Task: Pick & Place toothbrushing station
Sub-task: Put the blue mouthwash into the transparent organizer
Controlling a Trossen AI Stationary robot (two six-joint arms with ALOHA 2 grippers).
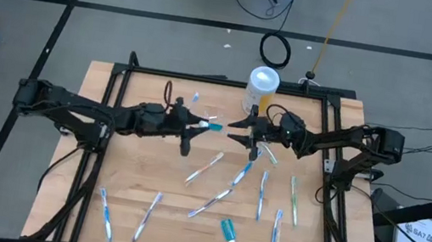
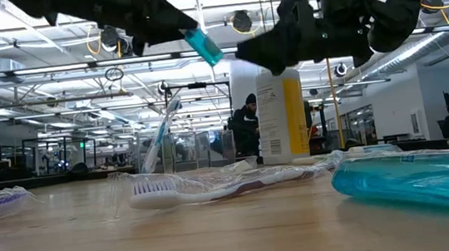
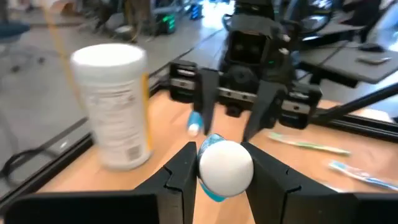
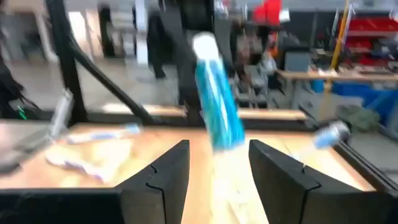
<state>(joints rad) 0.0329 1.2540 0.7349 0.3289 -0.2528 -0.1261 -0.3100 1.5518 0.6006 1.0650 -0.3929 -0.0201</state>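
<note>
Above the middle of the counter (image 1: 140, 170), toward its far edge, the left claw (image 1: 203, 124) holds a teal toothpaste tube (image 1: 213, 126) clamped by its white-capped end, well clear of the wood. The right claw (image 1: 242, 128) hangs facing it with fingers partly open and nothing between them, just in front of the yellow canister (image 1: 259, 89). Loose toothbrushes (image 1: 213, 199) and a second toothpaste tube (image 1: 228, 230) lie scattered over the near half, leaving bare wood along the left side.
</note>
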